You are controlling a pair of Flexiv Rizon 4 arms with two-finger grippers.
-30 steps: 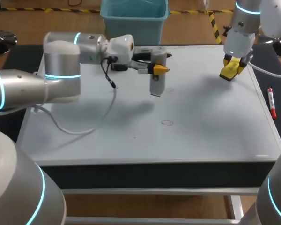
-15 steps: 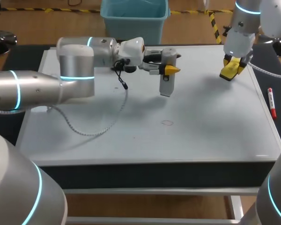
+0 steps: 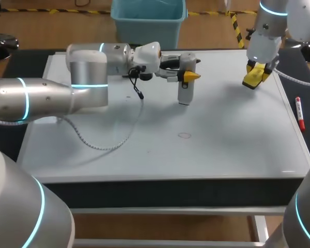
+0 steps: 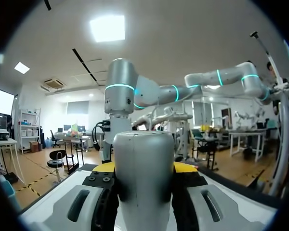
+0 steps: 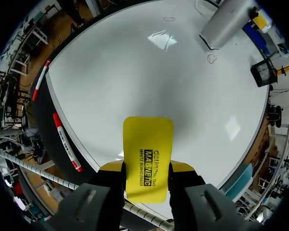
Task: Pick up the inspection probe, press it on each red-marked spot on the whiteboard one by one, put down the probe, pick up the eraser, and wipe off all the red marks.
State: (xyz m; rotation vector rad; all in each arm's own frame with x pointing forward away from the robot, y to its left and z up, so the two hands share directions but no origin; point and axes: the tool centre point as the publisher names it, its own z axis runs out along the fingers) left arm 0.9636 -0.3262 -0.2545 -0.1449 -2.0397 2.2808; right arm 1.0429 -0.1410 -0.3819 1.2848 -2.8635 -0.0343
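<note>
Probe (image 3: 185,92) stood upright near the surface's (image 3: 222,150) far edge, clamped in the left gripper (image 3: 186,75), tip down beside a red ring (image 5: 212,58) to press it, while the right gripper (image 5: 147,169) clutched the eraser (image 3: 253,77), seemingly ready for wiping.

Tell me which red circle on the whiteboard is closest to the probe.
The red circle just off the inspection probe's lower end; the other circle lies well clear, nearer the front edge.

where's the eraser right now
Head view: the yellow eraser is clamped in the right tool, over the whiteboard at its far right corner.
</note>
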